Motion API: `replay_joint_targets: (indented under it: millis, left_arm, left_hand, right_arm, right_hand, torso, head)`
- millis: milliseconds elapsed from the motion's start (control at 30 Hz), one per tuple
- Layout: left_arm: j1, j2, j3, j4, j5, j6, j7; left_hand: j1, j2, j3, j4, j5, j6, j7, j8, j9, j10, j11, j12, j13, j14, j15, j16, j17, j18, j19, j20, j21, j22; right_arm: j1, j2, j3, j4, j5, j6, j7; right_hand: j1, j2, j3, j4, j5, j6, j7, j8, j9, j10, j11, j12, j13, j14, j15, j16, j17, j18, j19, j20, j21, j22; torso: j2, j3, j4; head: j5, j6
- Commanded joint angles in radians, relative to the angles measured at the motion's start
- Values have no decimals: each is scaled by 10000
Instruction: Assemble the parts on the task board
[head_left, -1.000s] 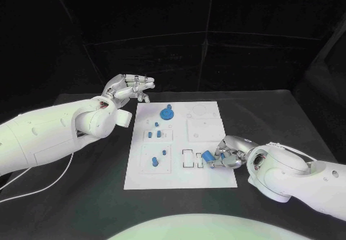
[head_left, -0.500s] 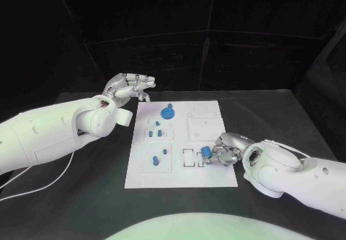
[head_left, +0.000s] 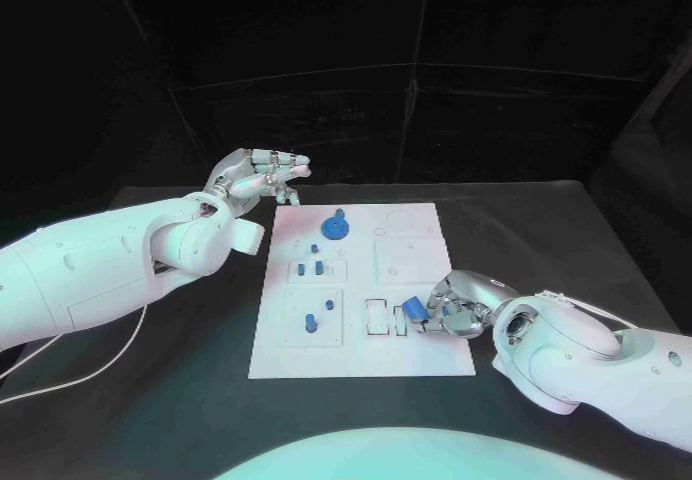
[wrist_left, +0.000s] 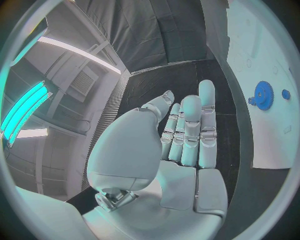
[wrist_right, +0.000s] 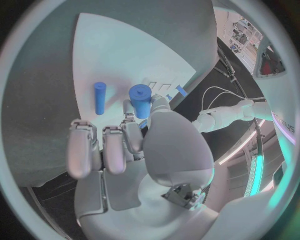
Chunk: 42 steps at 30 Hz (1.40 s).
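Observation:
The white task board (head_left: 433, 350) lies in the middle of the table. My right hand (head_left: 459, 305) is at the board's near right edge and pinches a short blue cylinder (head_left: 411, 308) between thumb and finger, just above the black-outlined slots (head_left: 378, 316). In the right wrist view the cylinder (wrist_right: 140, 98) stands at the fingertips, with a thin blue peg (wrist_right: 99, 97) lying on the board beyond it. My left hand (head_left: 261, 176) is raised past the board's far left corner; its fingers (wrist_left: 190, 130) are stretched out and hold nothing. A blue gear (head_left: 335, 227) sits at the board's far end.
Small blue parts lie in the board's left recesses (head_left: 307, 267), (head_left: 309, 322). The gear (wrist_left: 262, 95) and a small blue piece (wrist_left: 285, 94) appear in the left wrist view. Black table surrounds the board; a white cable (head_left: 87, 370) runs near the left arm.
My right hand with the blue cylinder has shifted slightly over the slots, first away from me, then back a little. The left hand has stayed in place.

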Motion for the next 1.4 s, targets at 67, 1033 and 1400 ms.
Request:
replay_joint_targets:
  millis: [67, 1033, 1400]
  left_arm:
    - [13, -19, 9, 36, 26, 107, 32]
    - [13, 14, 9, 52, 26, 141, 31]
    - [14, 20, 9, 59, 26, 139, 16]
  left_hand:
    - [30, 20, -66, 11, 26, -77, 25, 66, -1, -90, -1, 48, 3, -64, 25, -39, -10, 133, -40, 29, -34, -15]
    - [53, 27, -64, -4, 38, -84, 22, 74, 0, -101, -4, 63, 3, -69, 24, -35, -12, 135, -38, 30, -42, -22]
    - [47, 23, -71, -2, 38, -91, 26, 74, -1, -110, 0, 67, 3, -72, 25, -36, -17, 134, -37, 30, -45, -25]
  right_arm:
    - [16, -42, 8, 182, 356, -1000, 59]
    - [18, 1235, 13, -351, 1167, -136, -141]
    - [19, 1396, 14, -494, 1065, -126, -226]
  right_hand:
    - [68, 81, -59, -2, 197, 83, -36, 55, 36, 91, -3, 43, 36, 627, -88, 77, 240, -202, 114, -104, 52, 257]
    - [-650, 405, -421, 43, -273, 244, -108, 153, 249, 260, -52, 203, 329, 712, -125, 309, 775, -251, 208, -139, 173, 501]
    - [-897, 537, -671, 28, -1228, 276, -152, 222, 437, 271, -90, 150, 376, 707, -157, 321, 808, -256, 215, -171, 186, 532]
  torso:
    - [5, -2, -15]
    - [18, 8, -11]
    - [13, 19, -12]
  head:
    - [31, -2]
    - [227, 10]
    - [261, 1]
